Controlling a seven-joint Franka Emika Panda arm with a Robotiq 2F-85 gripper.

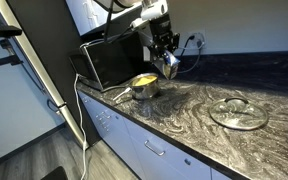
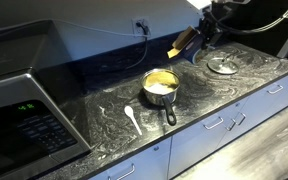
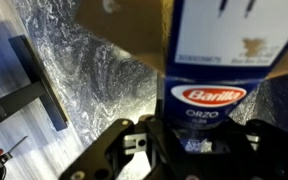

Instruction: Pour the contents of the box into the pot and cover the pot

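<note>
Steel shone on the pot (image 1: pixel 144 88) in an exterior view. It sat on the dark swirly tabletop (image 1: pixel 184 120), about halfway between the front edge and the back edge, near a black microwave (image 1: pixel 109 60). Yellow contents (image 1: pixel 143 80) filled it. The jaws held the box (image 1: pixel 168 66) in the air just past the pot, toward the back edge. The glass lid (image 1: pixel 238 112) lay flat, well apart from the pot.

In an exterior view the pot (image 2: pixel 161 90) had its dark handle (image 2: pixel 170 114) pointing at the front edge. The contents (image 2: pixel 160 82) were a yellow heap inside. A white spoon (image 2: pixel 132 118) lay beside the pot. The box (image 2: pixel 184 42) hung tilted in the jaws, between the pot and the lid (image 2: pixel 222 64), nearer the back edge.

In the wrist view the blue box (image 3: pixel 214 60) filled much of the picture. The jaws gripped it from both sides, and the tabletop (image 3: pixel 94 80) showed behind it.
</note>
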